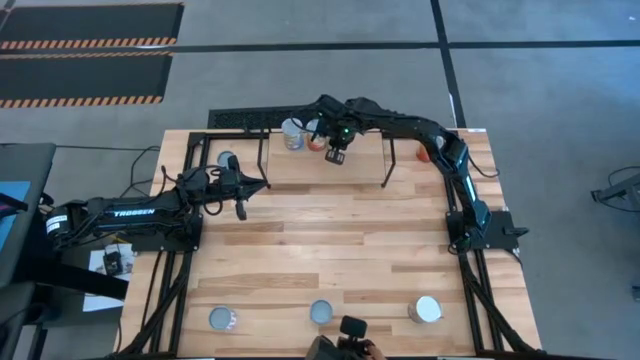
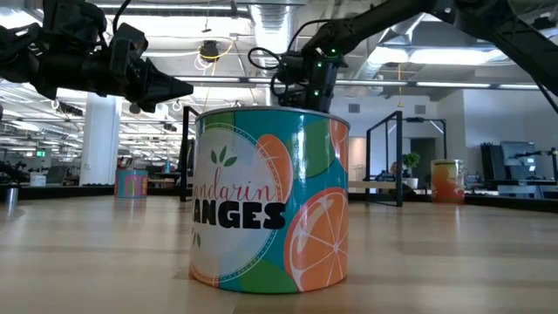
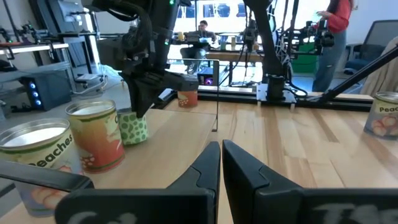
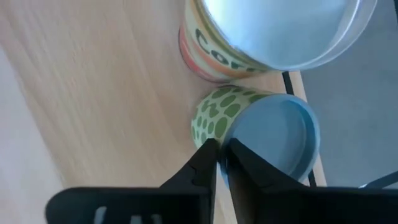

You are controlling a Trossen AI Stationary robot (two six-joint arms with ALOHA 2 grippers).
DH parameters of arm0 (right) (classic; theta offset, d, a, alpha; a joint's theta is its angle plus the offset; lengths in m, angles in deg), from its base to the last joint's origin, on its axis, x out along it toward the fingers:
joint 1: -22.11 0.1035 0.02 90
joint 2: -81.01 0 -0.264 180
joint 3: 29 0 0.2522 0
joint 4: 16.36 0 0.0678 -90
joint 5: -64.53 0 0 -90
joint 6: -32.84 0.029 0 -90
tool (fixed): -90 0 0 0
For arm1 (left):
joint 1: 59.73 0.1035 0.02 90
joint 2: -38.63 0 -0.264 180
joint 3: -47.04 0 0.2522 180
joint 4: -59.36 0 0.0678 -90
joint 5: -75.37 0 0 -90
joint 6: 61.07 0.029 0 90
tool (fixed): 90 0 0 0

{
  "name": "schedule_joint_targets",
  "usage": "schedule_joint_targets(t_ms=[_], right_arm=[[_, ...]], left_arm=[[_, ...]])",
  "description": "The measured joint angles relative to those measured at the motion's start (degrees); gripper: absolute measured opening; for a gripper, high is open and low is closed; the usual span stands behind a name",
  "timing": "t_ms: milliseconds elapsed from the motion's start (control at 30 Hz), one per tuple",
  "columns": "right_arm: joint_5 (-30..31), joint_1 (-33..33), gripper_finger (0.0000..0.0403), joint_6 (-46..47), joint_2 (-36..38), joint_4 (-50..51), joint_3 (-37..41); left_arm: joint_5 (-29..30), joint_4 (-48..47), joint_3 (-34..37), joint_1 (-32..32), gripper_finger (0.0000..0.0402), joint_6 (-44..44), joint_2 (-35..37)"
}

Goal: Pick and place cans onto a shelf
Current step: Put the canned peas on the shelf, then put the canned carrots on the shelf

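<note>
The light-wood shelf (image 1: 330, 160) stands at the table's far edge. Three cans stand on its left end: a peaches can, an orange-labelled one (image 1: 293, 133) and a green-spotted one (image 1: 318, 137), which also shows in the right wrist view (image 4: 267, 134). My right gripper (image 4: 219, 155) is shut and points down just beside the green can's rim. My left gripper (image 3: 221, 162) is shut and empty, hovering left of the shelf (image 1: 262, 185). Three cans (image 1: 222, 319) (image 1: 321, 312) (image 1: 427, 309) stand upright near the table's near edge. My right gripper's shut fingertips (image 4: 208, 152) come from above and stand at the edge of the green-spotted can's top (image 4: 233, 134), on the side toward the table's near edge. I cannot tell whether they touch it. The can stands upright on the shelf.
A teal-and-orange can (image 1: 228, 160) stands left of the shelf, by its black wire frame (image 3: 37, 177). An orange can (image 1: 425, 155) stands right of the shelf. The mandarin-oranges can (image 2: 270, 201) fills the low view. People are in the room beyond.
</note>
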Motion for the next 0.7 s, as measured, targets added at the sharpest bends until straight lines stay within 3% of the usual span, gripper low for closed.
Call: schedule_joint_targets(t_ms=[300,467,567,700], right_arm=[[3.29,0.59,0.0094,0.82,0.56,-0.10,0.12],[4.38,1.36,0.0103,0.48,4.75,-0.14,0.10],[3.63,2.00,0.0092,0.45,7.42,0.65,0.36],[-3.30,3.72,0.0045,-0.24,10.83,-1.91,2.81]], left_arm=[[0.00,0.00,0.00,0.00,0.0006,0.00,0.00],[-0.02,-0.02,0.00,0.01,0.0006,0.00,0.00],[-0.04,-0.23,0.00,0.00,0.0006,0.00,0.00],[-0.22,-0.37,0.00,0.01,0.0006,0.18,0.00]])
